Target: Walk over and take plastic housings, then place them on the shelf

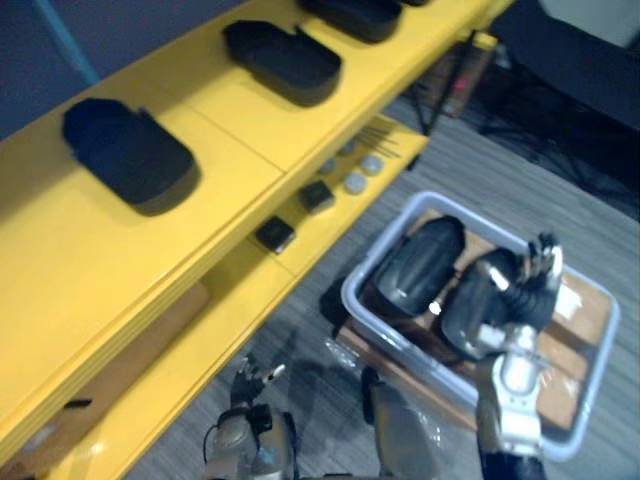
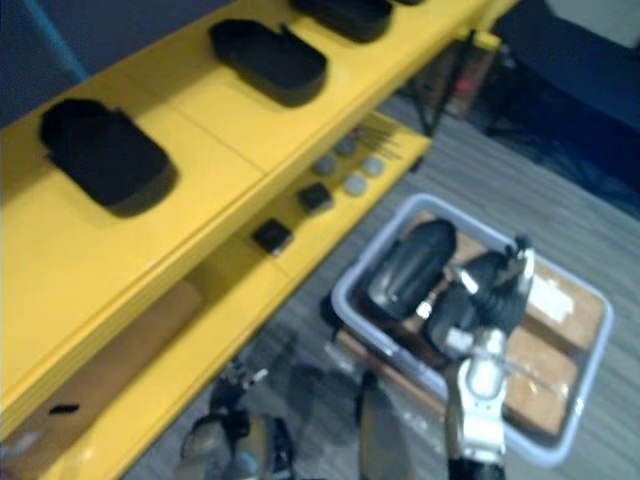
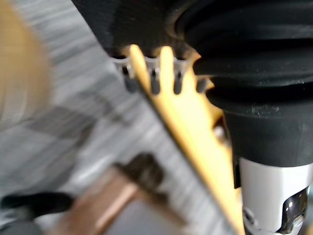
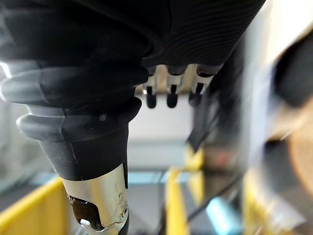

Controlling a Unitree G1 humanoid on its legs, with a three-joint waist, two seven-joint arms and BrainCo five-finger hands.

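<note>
The right hand (image 1: 525,290) hangs over a pale grey bin (image 1: 352,292), its fingers (image 4: 168,95) loosely extended and grasping nothing. From the head views it overlaps one of two black plastic housings in the bin; whether it touches that one I cannot tell. The overlapped housing (image 1: 478,300) lies beside its twin (image 1: 420,262), both slanted the same way on the bin's brown cardboard base (image 1: 575,310), which carries a white label.

The left hand (image 1: 248,385) sits low by the front edge of the lower shelf (image 1: 235,290), released too. Its wrist view shows the fingers (image 3: 155,85) in a straight row with nothing between them, and the yellow edge running past the tips.

To the left of the bin stands the yellow shelf (image 1: 225,125). At least four more black housings rest on its top board, well apart in a line: one near the left end (image 1: 130,155), one in the middle (image 1: 283,60), the others toward the far end (image 1: 355,15).

The lower shelf holds small parts: two black square blocks (image 1: 317,196) (image 1: 274,234), a few grey discs (image 1: 355,182) and some thin rods (image 1: 382,138). The bin stands on a grey striped floor (image 1: 520,180).
</note>
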